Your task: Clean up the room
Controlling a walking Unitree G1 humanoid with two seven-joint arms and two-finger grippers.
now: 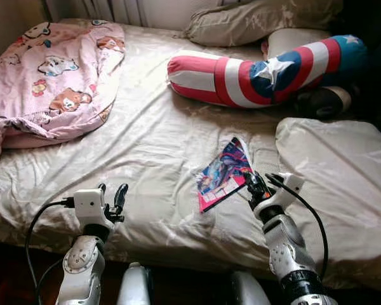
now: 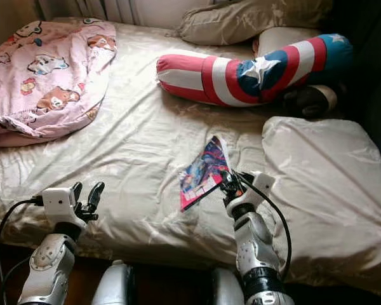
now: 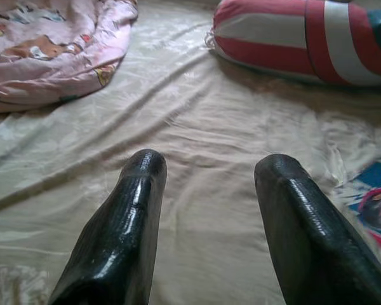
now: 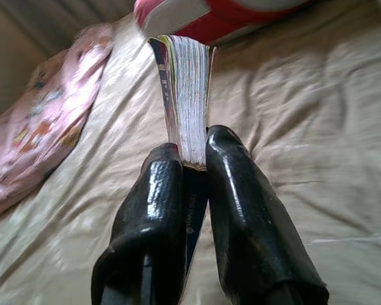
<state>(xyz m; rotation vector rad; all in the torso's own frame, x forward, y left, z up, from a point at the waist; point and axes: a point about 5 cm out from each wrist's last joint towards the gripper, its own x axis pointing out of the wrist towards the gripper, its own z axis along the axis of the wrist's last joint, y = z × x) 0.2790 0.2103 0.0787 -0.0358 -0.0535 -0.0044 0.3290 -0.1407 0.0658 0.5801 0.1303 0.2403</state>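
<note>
A colourful comic book [image 1: 223, 173] is held up above the cream bed sheet [image 1: 146, 146]. My right gripper [image 1: 254, 183] is shut on it; in the right wrist view the page edges [image 4: 187, 95] stand clamped between the two black fingers [image 4: 235, 190]. My left gripper [image 1: 112, 196] hovers open over bare sheet at the bed's near left, its fingers [image 3: 130, 216] spread with nothing between them. The book's edge [image 3: 374, 203] shows beside it.
A pink cartoon-print quilt [image 1: 51, 82] is bunched at the far left. A red, white and blue star-patterned bolster [image 1: 260, 70] lies across the head of the bed, with a beige pillow [image 1: 260, 19] behind it. Another cream pillow [image 1: 336, 171] lies at the right.
</note>
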